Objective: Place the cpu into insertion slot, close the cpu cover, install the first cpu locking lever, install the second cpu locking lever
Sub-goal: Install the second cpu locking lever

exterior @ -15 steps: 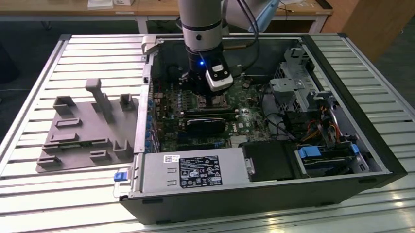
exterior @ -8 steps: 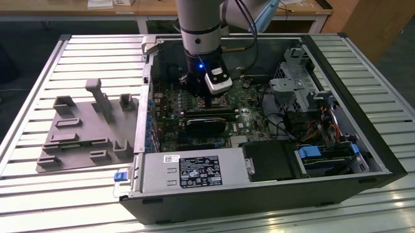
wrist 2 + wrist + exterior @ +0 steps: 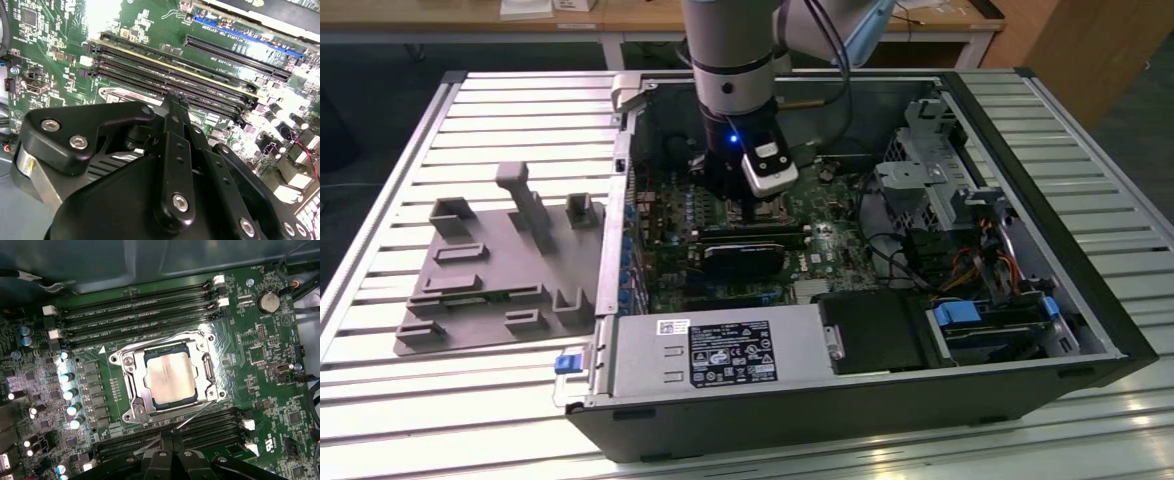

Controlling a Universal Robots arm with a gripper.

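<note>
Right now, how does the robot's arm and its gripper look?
In the exterior view the arm is a silvery-grey cylinder with a black lower section, a small blue light and a white-and-black camera block; dark cables run beside it. In the second wrist view the gripper is matte black, with angular linkage plates joined by silver screws.

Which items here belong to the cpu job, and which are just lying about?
Job:
- cpu, seated in the insertion slot
- cpu cover, down around it
- gripper

Lying about:
- grey fixture plate
- memory slots
- power supply
</note>
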